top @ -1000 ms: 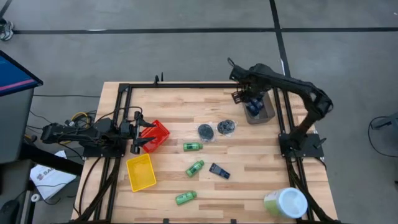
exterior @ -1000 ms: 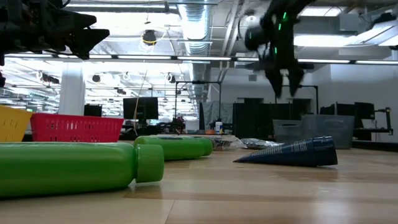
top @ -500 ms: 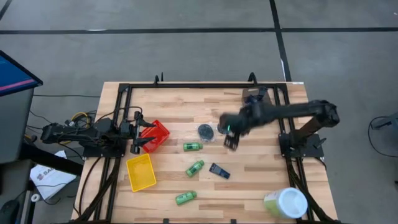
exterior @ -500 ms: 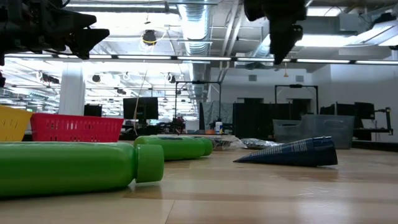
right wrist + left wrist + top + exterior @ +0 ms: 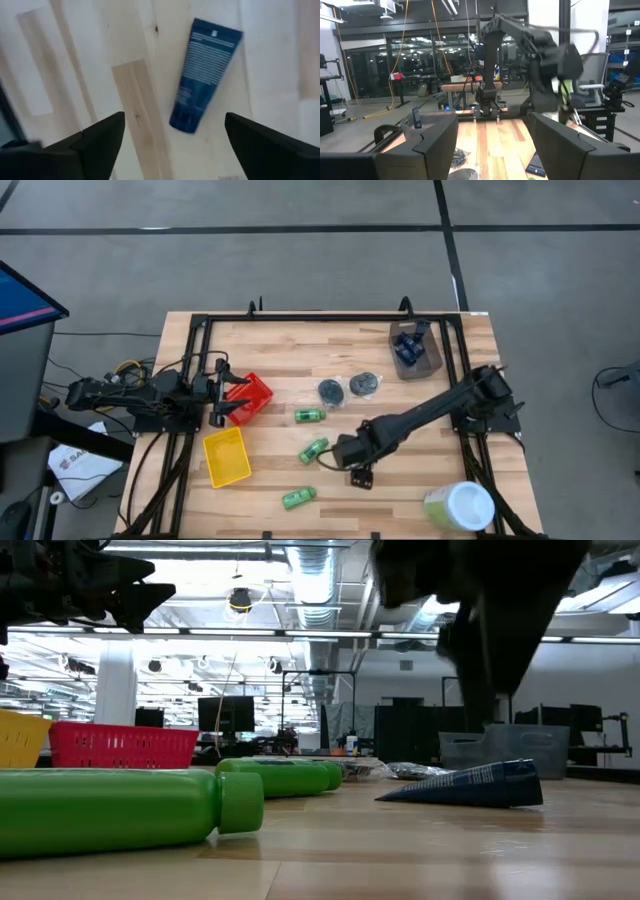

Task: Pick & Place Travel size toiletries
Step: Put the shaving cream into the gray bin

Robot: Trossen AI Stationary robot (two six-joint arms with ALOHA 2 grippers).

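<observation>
One dark blue flat tube [image 5: 205, 75] lies flat on the wood, seen also in the low view [image 5: 470, 785]. My right gripper [image 5: 175, 120] hangs open above it, pointing down, with a finger on either side of its cap end and touching nothing. In the high view my right gripper [image 5: 355, 460] covers this tube. Three green bottles [image 5: 309, 415] [image 5: 314, 450] [image 5: 299, 498] lie on their sides, and two dark grey discs [image 5: 331, 391] [image 5: 364, 385] lie flat. My left gripper [image 5: 225, 395] waits open beside the red bin [image 5: 250, 395].
A grey-brown bin [image 5: 414, 352] at the far right holds blue tubes. A yellow bin [image 5: 227, 457] sits near the left edge, and a large pale green-and-white tub [image 5: 460, 506] stands at the near right corner. A black frame [image 5: 300, 317] borders the table.
My right gripper has swung from above the grey-brown bin toward the table's near edge and left, passing over the discs, and has come down above the lone blue tube. The toiletries on the table have stayed where they were.
</observation>
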